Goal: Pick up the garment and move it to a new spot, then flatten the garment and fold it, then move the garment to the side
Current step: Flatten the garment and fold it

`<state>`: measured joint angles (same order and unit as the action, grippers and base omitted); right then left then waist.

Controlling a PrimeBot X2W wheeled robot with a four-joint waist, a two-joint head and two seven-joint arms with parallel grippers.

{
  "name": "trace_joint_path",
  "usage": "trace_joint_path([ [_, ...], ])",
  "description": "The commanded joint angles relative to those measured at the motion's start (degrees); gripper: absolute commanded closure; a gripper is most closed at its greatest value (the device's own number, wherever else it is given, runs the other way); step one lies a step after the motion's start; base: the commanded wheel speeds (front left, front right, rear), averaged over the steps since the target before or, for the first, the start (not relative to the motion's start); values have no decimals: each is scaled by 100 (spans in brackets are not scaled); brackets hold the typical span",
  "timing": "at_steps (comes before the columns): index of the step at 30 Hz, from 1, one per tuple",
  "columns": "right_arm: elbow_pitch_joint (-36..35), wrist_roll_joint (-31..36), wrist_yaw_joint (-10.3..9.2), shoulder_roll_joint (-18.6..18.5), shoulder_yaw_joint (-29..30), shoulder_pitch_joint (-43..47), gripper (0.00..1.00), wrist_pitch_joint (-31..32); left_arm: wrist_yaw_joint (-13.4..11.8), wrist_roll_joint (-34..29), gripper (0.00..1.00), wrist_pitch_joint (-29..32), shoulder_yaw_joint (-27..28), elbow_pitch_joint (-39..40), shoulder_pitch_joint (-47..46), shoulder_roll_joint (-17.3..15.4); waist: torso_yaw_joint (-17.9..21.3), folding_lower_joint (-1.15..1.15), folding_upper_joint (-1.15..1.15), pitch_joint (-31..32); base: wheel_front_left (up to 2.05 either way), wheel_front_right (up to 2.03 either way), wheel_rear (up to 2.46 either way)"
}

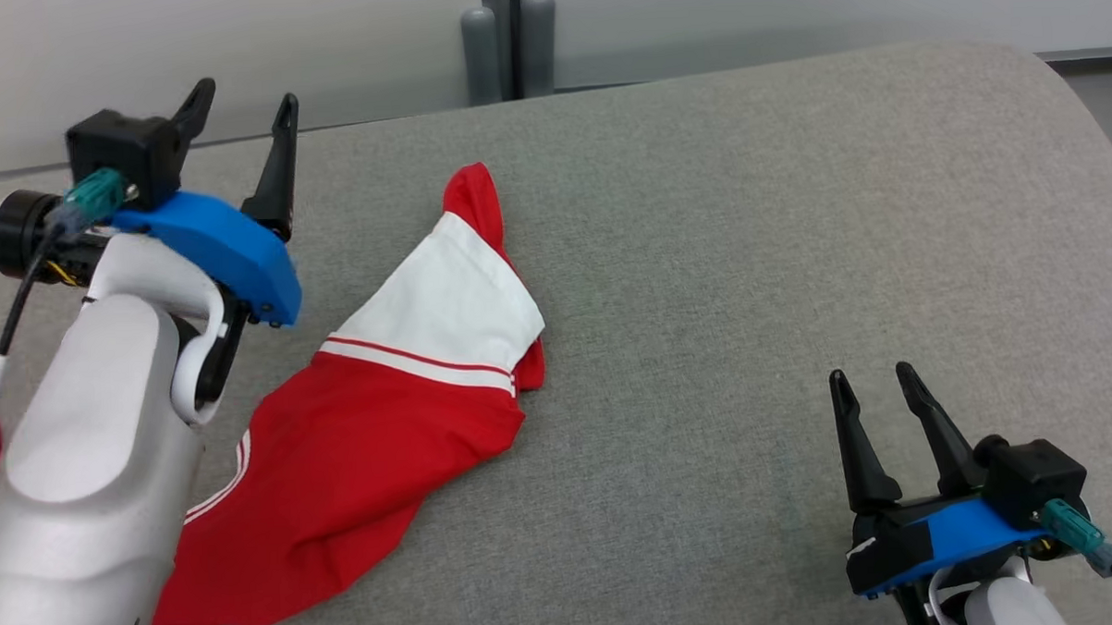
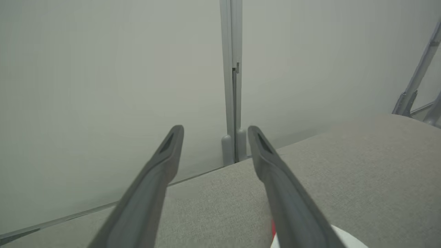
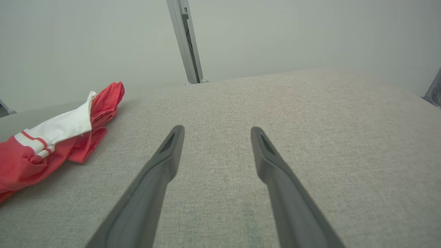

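Head camera looks down on the grey surface [image 1: 702,252]; both wrist cameras skim it low.

Garment [image 1: 375,430] soft matt cloth; table [image 1: 750,296] covered in grey woven matt fabric

Looking down across a grey woven-fabric worktop [image 1: 748,250], rounding off at its far right corner. Facing a plain pale grey wall [image 1: 186,48] just behind it, splitting into two panels at a vertical grey post [image 1: 509,9]. Ending that post in two rounded grey feet [image 1: 480,56] at the worktop's far edge. Glimpsing slanted grey metal legs [image 2: 413,82] beyond the worktop's right side in the left wrist view. Bathing everything in soft, even light.
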<state>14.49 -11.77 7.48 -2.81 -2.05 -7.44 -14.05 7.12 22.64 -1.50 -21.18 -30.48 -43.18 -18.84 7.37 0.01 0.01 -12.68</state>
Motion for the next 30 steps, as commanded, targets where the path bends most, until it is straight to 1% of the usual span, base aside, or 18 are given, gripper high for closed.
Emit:
trace_joint_path([
  [1, 33, -35, 2, -15, -23, -114, 0, -45, 49, 129, 0, 261, -360, -180, -134, -81, 90, -1, -1, -53, 0, 0, 0],
  [3, 78, -44, 2, -16, -20, -165, 0, -77, 43, 531, 0, 650, -808, -377, -290, -190, 180, -1, -1, -120, 0, 0, 0],
  [6, 125, -80, 3, -13, -36, -234, 0, -89, 32, 1032, 0, 1129, -1413, -606, -428, -482, 288, -1, -1, -200, 0, 0, 0],
  [12, 187, -127, 2, -15, -59, -345, 0, -117, 34, 2070, 0, 1838, -2125, -925, -295, -779, 418, -1, -1, -316, 0, 0, 0],
  [14, 199, -136, 2, -14, -69, -384, 0, -122, 34, 2292, 0, 1938, -2319, -985, -219, -864, 444, -1, -1, -352, 0, 0, 0],
  [16, 176, -148, 2, -14, -57, -421, 0, -125, 34, 2511, 0, 1939, -2444, -1063, -125, -878, 460, -1, -1, -382, 0, 0, 0],
  [19, 137, -144, 3, -15, -39, -426, 0, -122, 34, 2683, 0, 1903, -2698, -1219, -16, -910, 480, -1, -1, -419, 0, 0, 0],
  [20, 137, -144, 3, -15, -39, -426, 0, -122, 34, 2683, 0, 1903, -2698, -1219, -16, -910, 480, -1, -1, -419, 0, 0, 0],
  [26, 80, -88, 2, -15, 27, -365, 0, -123, 36, 2955, 0, 1801, -3161, -1587, 242, -767, 473, -1, -1, -416, 0, 0, 0],
  [28, 74, -75, 2, -15, 58, -331, 0, -123, 37, 3070, 62, 1744, -3281, -1618, 301, -673, 451, -1, -1, -393, 0, 0, 0],
  [29, 72, -67, 2, -15, 74, -313, 0, -123, 40, 3103, 100, 1695, -3348, -1619, 302, -647, 435, -1, -1, -378, 0, 0, 0],
  [30, 71, -61, 3, -13, 75, -298, 0, -123, 41, 3078, 100, 1630, -3428, -1645, 273, -662, 422, -1, -1, -364, 0, 0, 0],
])
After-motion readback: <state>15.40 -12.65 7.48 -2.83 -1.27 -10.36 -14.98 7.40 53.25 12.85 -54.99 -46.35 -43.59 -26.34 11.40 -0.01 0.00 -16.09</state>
